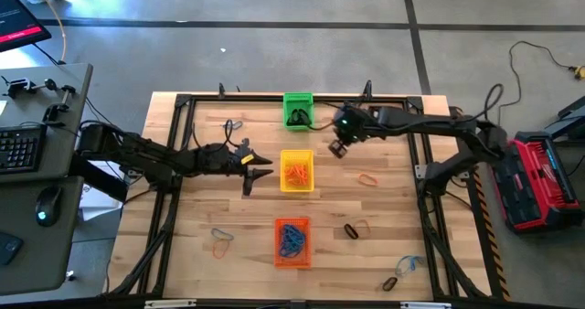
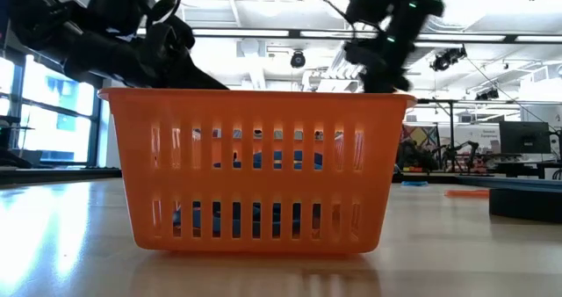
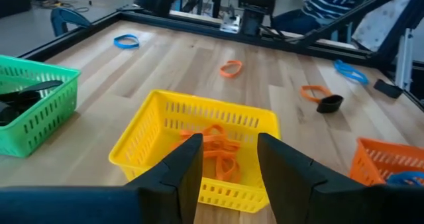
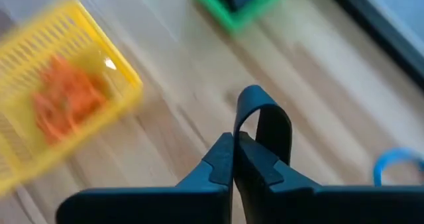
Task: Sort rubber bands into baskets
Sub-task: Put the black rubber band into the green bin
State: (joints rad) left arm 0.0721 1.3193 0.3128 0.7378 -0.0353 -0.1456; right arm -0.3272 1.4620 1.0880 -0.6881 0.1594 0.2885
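Note:
Three baskets stand in a row down the table's middle: green (image 1: 297, 110) with black rubber bands, yellow (image 1: 296, 170) with orange ones (image 3: 213, 148), and orange (image 1: 292, 241) with blue ones (image 2: 263, 161). My right gripper (image 1: 336, 150) hangs over the table between the green and yellow baskets, to their right, shut on a black rubber band (image 4: 265, 118). My left gripper (image 3: 228, 164) stands open just left of the yellow basket, with nothing between its fingers. Loose bands (image 1: 367, 178) lie flat on the wood. My right gripper pinches the black rubber band between its two fingertips (image 4: 225, 159), at one end of the loop (image 4: 242, 142). The fingers slant downward from above. The rest of the loop stands out past the fingertips, lifted clear of the table.
Loose bands lie to the right: orange (image 3: 230, 67), black (image 1: 355, 229), blue (image 1: 409, 265) and black (image 1: 390, 283). On the left are blue (image 1: 222, 235) and orange (image 1: 220, 250). A black frame (image 1: 174, 144) borders the table. A desk with a keyboard (image 1: 18, 149) stands at the left.

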